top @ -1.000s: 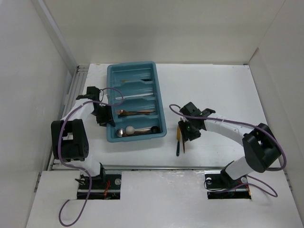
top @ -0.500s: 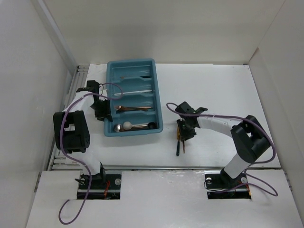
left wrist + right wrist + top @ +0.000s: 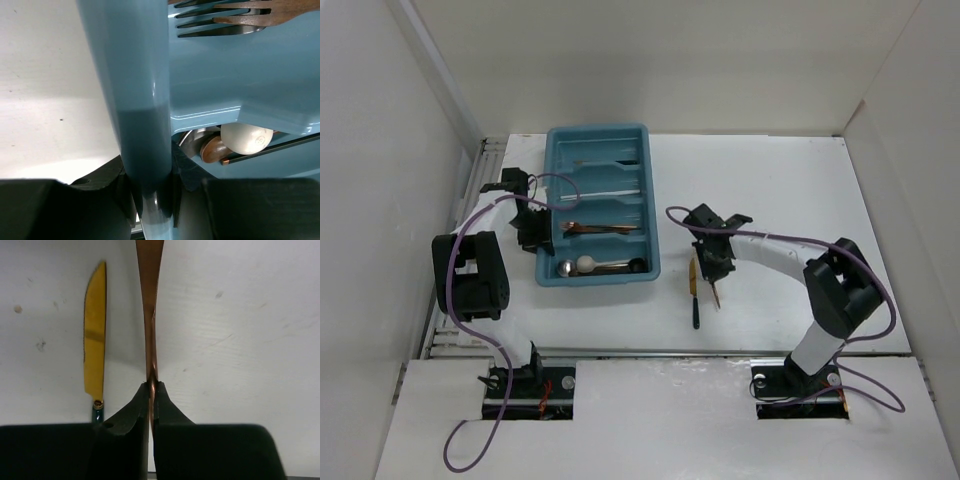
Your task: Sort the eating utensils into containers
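Observation:
The teal tray (image 3: 600, 281) of long containers sits left of centre. My left gripper (image 3: 532, 235) is shut on its left wall (image 3: 145, 100), one finger on each side of the wall. Inside lie a white-bowled spoon (image 3: 246, 137), a copper spoon (image 3: 212, 150), forks (image 3: 225, 20) and white sticks (image 3: 610, 190). My right gripper (image 3: 152, 385) is shut on a thin copper utensil (image 3: 150, 315), whose far end points toward the table's near edge (image 3: 716, 292). A gold-bladed knife (image 3: 95, 340) with a dark handle (image 3: 696, 312) lies flat just left of it.
White walls close in the table on the left, back and right. A metal rail (image 3: 620, 352) runs along the near edge in front of the arm bases. The purple cable (image 3: 680, 215) loops off the right wrist toward the tray.
The right gripper's jaws closed onto the copper utensil, and that arm drew slightly back from the near edge. The tray slid left and away in the left gripper's hold.

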{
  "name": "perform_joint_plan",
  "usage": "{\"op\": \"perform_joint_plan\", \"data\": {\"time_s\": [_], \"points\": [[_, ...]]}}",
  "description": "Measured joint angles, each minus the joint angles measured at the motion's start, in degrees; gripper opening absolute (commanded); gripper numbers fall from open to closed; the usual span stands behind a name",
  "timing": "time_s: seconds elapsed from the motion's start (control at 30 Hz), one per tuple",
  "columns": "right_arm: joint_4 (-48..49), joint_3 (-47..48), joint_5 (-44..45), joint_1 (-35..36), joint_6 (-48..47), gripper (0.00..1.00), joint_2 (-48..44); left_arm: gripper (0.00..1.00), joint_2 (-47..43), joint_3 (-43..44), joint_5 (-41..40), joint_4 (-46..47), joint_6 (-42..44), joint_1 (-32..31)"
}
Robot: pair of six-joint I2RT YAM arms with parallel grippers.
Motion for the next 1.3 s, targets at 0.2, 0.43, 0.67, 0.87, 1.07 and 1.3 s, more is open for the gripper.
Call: {"op": "perform_joint_plan", "data": {"time_s": [0.2, 0.43, 0.67, 0.87, 1.07, 1.3], "points": [[-2.32, 14.16, 7.06, -0.87, -7.89, 0.0, 0.28, 0.0, -0.2, -0.2, -0.39, -1.31, 6.34, 0.15], [1.44, 38.95, 11.67, -1.05, -22.03, 0.0, 10.32, 0.0, -4.55, -5.11, -0.55, -3.08, 14.36, 0.26], [14.32, 67.67, 10.47, -1.05, -39.8, 0.0, 36.35, 0.0, -7.65, -8.55, -0.74, -4.7, 18.95, -0.07], [17.03, 70.4, 8.5, 0.28, -48.81, 0.0, 46.53, 0.0, -8.04, -8.9, -0.31, -5.49, 19.15, 0.11], [17.05, 62.25, 7.96, 1.46, -53.77, 0.55, 44.59, 0.0, -8.04, -8.96, 0.31, -5.7, 18.91, 0.74], [15.23, 62.45, 10.88, 0.98, -52.06, 0.73, 39.15, 0.0, -8.04, -9.03, 0.63, -6.54, 18.97, 2.01]]}}
